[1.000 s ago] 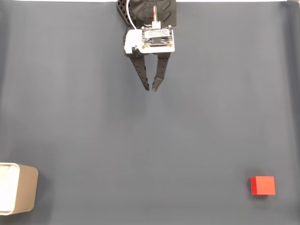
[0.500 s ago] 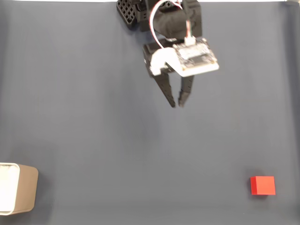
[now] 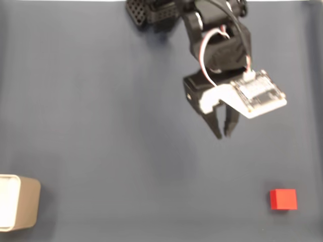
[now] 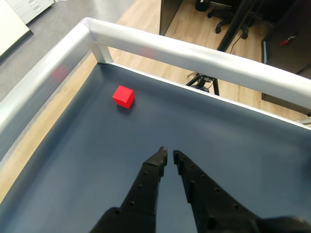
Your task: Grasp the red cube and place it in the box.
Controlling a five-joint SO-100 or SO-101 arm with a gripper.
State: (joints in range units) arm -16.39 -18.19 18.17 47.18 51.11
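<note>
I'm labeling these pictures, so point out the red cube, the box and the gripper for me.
red cube [image 3: 282, 198], fixed view, middle of its top face.
box [image 3: 29, 203], fixed view, its beige side wall.
gripper [image 4: 168, 154], wrist view, midway between its nearly touching fingertips.

- Counter [image 3: 91, 111]: dark blue-grey mat surface.
- Rail [image 4: 194, 53]: pale metal edge bordering the counter.
- Floor [image 4: 146, 19]: light wood, beyond the rail.
- Chair base [image 4: 221, 7]: black, on the floor.

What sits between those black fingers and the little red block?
Nothing. In both views only bare dark mat separates the gripper from the red block.
</note>
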